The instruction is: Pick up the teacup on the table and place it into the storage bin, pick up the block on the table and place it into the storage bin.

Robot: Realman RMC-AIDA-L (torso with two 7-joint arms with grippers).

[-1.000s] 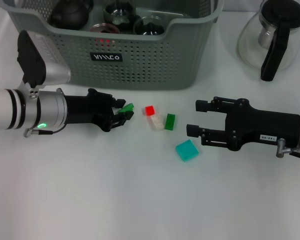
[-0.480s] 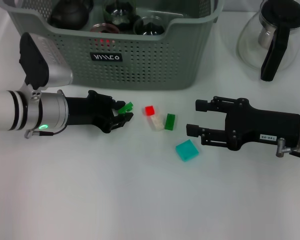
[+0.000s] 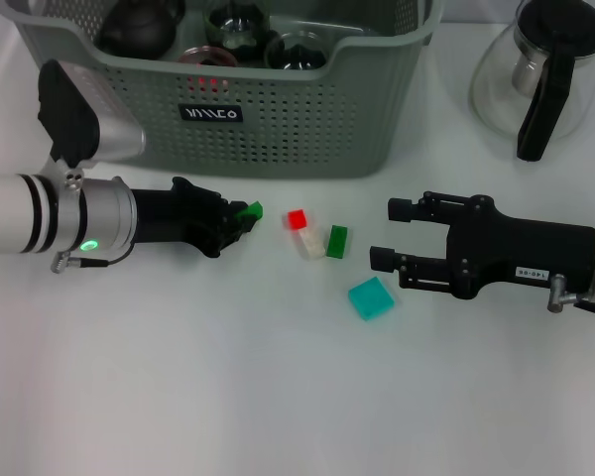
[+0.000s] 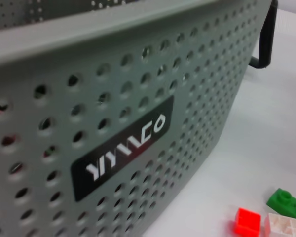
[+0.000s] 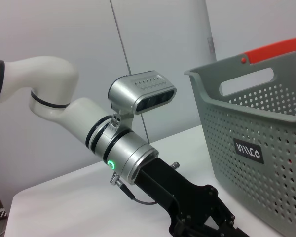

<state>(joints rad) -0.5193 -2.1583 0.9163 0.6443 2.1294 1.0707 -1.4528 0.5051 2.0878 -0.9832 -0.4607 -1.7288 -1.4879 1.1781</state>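
The storage bin (image 3: 288,119) stands at the back; its labelled wall (image 4: 123,145) fills the left wrist view. Dark teacups (image 3: 296,50) and a dark teapot (image 3: 139,30) sit inside it; no teacup shows on the table. My left gripper (image 3: 242,219) is just in front of the bin, shut on a small green block (image 3: 253,209). On the table to its right lie a red block (image 3: 297,218), a white block (image 3: 310,244), a dark green block (image 3: 337,241) and a teal block (image 3: 371,297). On the right, my right gripper (image 3: 385,234) stands open beside the teal block, holding nothing.
A glass carafe (image 3: 501,84) with a black handle (image 3: 543,99) stands at the back right. The right wrist view shows the left arm (image 5: 123,148) and the bin (image 5: 256,138). White table extends in front of both arms.
The left gripper's fingers have drawn together on the small green block. The right arm and the other blocks have not moved.
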